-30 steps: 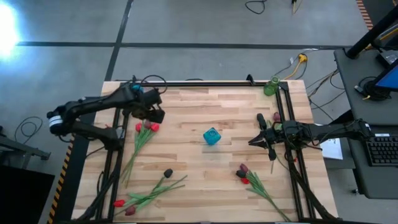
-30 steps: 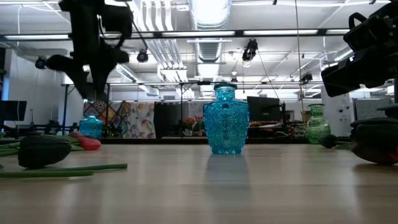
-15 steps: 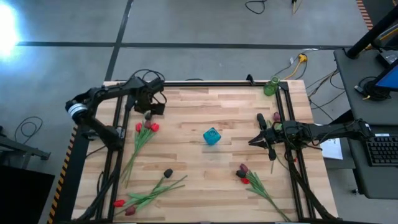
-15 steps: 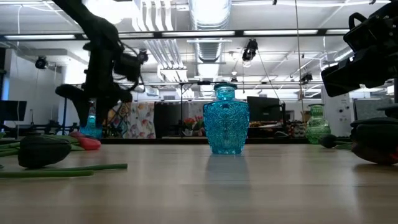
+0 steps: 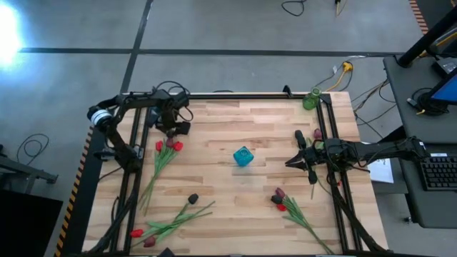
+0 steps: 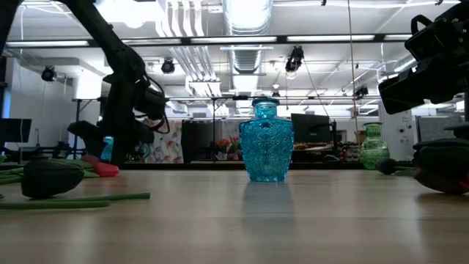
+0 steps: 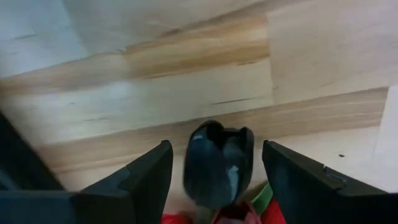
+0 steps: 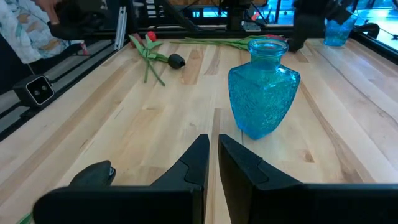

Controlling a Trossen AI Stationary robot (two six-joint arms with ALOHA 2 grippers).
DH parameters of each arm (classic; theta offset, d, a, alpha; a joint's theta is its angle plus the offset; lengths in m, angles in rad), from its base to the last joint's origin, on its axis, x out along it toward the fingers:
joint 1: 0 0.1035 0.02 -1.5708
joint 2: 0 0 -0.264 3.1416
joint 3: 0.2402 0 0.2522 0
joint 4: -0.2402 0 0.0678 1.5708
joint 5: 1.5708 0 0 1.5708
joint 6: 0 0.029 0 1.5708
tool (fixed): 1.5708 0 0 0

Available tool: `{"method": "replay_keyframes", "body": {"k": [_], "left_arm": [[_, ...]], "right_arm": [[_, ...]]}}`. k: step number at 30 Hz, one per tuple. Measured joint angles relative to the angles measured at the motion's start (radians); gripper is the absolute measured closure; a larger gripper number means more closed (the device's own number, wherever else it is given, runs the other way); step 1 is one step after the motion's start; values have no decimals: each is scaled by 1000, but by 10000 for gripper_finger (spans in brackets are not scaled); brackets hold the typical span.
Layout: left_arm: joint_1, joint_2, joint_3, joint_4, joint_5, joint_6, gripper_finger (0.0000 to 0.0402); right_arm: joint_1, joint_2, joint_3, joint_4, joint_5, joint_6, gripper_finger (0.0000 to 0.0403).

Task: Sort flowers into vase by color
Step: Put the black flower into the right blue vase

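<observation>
— Where is the left gripper (image 7: pixel 214 171)?
— Low over the dark tulip (image 7: pixel 217 163) at the surface's (image 5: pixel 235 128) far left, jaws spread either side, gripping nothing.
— And the right gripper (image 8: pixel 211 155)?
— Near the right edge, jaws nearly closed, empty, facing the blue vase (image 8: pixel 263 86).

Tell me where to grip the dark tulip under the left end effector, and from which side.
Grip the dark tulip across its head, or the stem just behind it, coming straight down from above. It lies flat on the table with red tulips bunched against it, so a side approach would likely hit them. The left end effector is open and straddles the head.
</observation>
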Motion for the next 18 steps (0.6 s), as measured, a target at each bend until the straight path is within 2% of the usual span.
{"method": "replay_keyframes", "body": {"k": [8, 12, 18], "left_arm": [[0, -37, -13, 8, -12, 15, 167], [-17, -44, -14, -42, 43, 8, 167], [-53, -62, -46, -1, -9, -18, 177]], "right_arm": [[0, 0, 0, 0, 0, 0, 374], [0, 0, 0, 0, 0, 0, 374], [0, 0, 0, 0, 0, 0, 374]]}}
